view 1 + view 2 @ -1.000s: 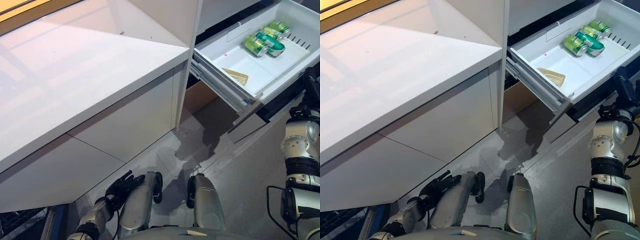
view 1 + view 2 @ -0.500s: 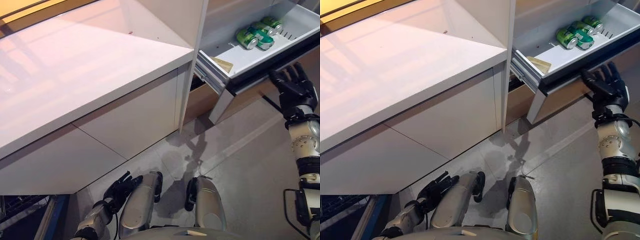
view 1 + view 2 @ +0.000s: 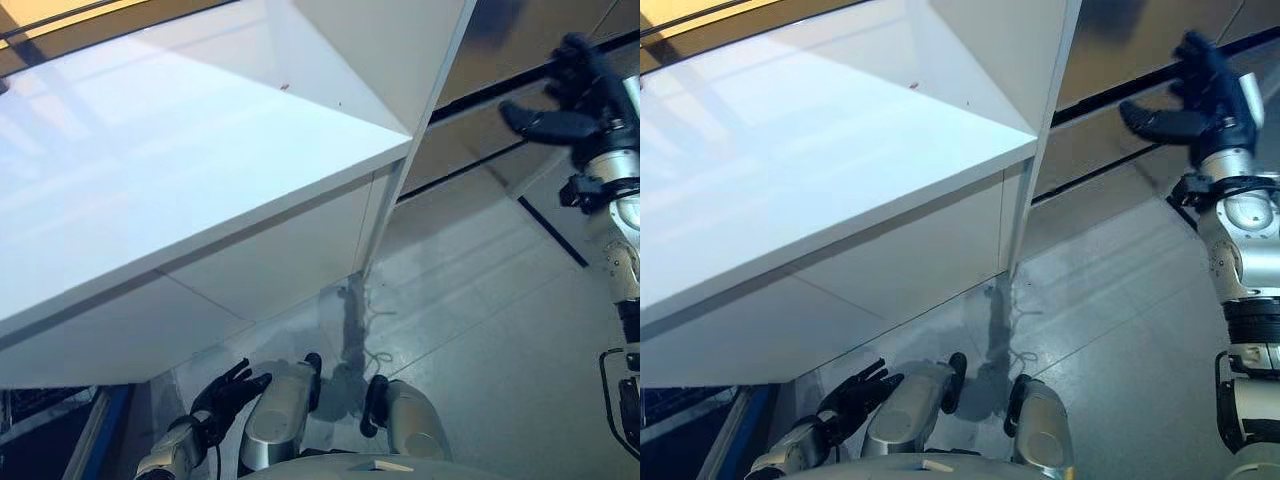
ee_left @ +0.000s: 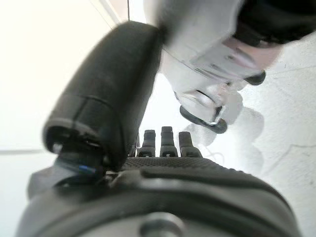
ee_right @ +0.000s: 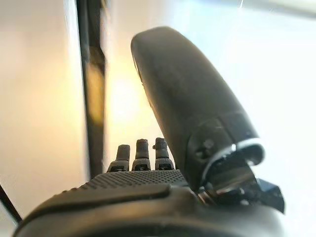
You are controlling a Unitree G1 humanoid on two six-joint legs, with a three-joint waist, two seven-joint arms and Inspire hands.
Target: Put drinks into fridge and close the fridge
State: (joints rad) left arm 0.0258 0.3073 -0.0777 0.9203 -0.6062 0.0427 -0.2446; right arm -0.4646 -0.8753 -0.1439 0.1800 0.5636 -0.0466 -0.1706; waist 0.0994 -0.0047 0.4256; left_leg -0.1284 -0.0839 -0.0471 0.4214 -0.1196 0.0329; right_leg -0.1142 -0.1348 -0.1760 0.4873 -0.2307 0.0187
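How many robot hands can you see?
2. The left hand hangs low beside the white counter, fingers relaxed. The right hand is raised, fingers spread, against the closed fridge front.

A glossy white counter (image 3: 190,170) runs beside me above the grey floor (image 3: 480,320); two tiny dark specks dot its top.

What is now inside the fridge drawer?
The fridge drawer is shut, so its inside is hidden; no drinks show. The right hand is at its front, fingers straight.
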